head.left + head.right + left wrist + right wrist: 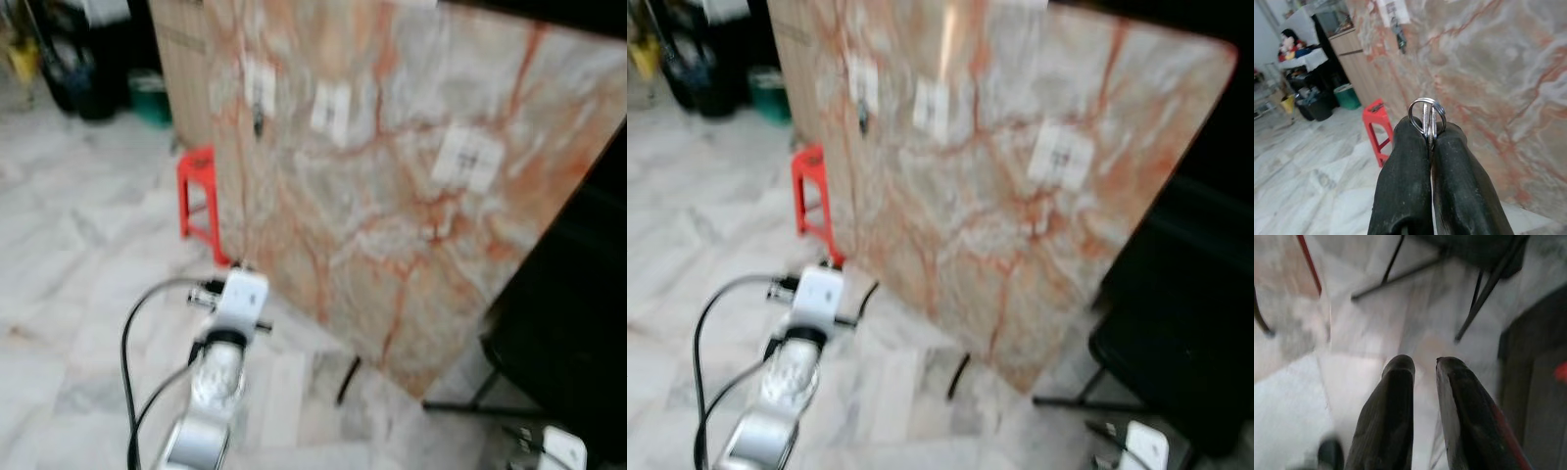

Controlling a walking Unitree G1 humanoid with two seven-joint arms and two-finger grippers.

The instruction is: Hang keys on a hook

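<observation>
A metal key ring (1425, 115) sticks out from the tips of my left gripper (1429, 133), which is shut on it. My left arm (235, 313) reaches toward a big marble-patterned board (392, 225) that leans upright ahead. Three white hook plates are stuck on the board: a left one (259, 86) with keys hanging from its hook, a middle one (331, 108) and a right one (468, 157). In the left wrist view the left hook plate (1394, 14) lies beyond the ring, some way off. My right gripper (1424, 364) hangs low over the floor, fingers slightly apart and holding nothing.
A red stool (200, 196) stands at the board's left edge. Behind it are a wooden cabinet (191, 59) and a green bin (152, 98). A black piece of furniture with thin legs (578, 323) stands on the right. The board's black stand legs (348, 377) rest on the pale marble floor.
</observation>
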